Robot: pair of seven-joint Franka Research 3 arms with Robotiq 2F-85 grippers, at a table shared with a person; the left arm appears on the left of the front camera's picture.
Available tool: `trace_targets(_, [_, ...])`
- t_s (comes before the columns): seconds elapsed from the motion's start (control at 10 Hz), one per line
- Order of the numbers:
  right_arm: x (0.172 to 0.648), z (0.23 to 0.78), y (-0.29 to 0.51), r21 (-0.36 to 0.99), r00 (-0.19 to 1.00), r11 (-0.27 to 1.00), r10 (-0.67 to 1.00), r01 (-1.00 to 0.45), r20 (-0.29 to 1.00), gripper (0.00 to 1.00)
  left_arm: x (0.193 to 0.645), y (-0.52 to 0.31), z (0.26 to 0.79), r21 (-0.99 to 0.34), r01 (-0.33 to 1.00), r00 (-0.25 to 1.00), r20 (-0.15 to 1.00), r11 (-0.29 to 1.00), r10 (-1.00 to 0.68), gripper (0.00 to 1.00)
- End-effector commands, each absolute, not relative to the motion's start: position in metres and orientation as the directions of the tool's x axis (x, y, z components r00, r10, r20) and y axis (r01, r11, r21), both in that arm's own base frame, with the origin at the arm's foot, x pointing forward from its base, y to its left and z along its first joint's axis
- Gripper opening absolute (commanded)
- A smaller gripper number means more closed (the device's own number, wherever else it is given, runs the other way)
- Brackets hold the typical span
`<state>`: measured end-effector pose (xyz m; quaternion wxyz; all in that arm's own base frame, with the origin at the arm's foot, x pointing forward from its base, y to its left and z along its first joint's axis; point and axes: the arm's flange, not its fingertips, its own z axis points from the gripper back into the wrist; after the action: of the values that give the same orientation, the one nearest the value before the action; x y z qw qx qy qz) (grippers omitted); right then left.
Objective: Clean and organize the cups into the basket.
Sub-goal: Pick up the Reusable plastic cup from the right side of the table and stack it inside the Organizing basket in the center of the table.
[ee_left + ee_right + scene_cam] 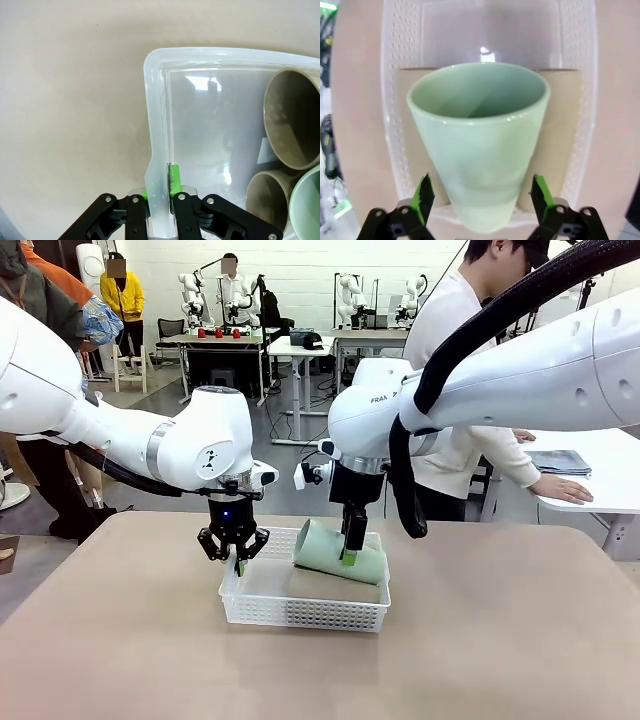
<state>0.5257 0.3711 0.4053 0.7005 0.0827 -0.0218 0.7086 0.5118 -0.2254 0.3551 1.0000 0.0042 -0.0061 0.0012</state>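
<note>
The left jaws (pixel 234 558) were clamped tight on the near-left rim of the white lattice basket (pixel 300 612), one green pad inside the wall and one outside, as the left wrist view showed. Just to the right of those jaws, inside the basket, two tan-brown tumblers (pixel 292 117) lay on their sides with their open mouths toward the left jaws, one beyond the other. The mint green tumbler (pixel 340 552) lay on top of them, its rim showing at the lower right corner of the left wrist view.

Further right, the right jaws (pixel 349 556) stood spread wide over the green tumbler's narrow base end. In the right wrist view the two green pads (pixel 423 196) flanked the tumbler with a visible gap on each side, so the jaws held nothing. The green tumbler rested between and ahead of the right jaws, its mouth pointing away from them, with a tan-brown tumbler on either side beneath it. The basket sat on the tan desk (pixel 500 640).
</note>
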Motion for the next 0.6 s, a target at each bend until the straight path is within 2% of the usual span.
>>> trace_targets(0.0, [0.517,0.439,0.339,0.068,0.003,-0.019,0.948,-0.997,0.317,1.00,0.512,-0.225,0.357,0.008,-0.003,1.000,0.017,1.000,0.003,0.00])
trace_targets(0.3, [0.492,0.488,0.236,0.044,-0.029,-0.078,0.747,-0.996,0.664,1.00,0.512,-0.225,0.357,0.008,-0.003,1.000,0.017,1.000,0.003,0.00])
trace_targets(0.5, [0.472,0.498,0.151,0.011,-0.023,-0.055,0.589,-0.998,0.807,1.00,0.512,-0.225,0.357,0.008,-0.003,1.000,0.017,1.000,0.003,0.00])
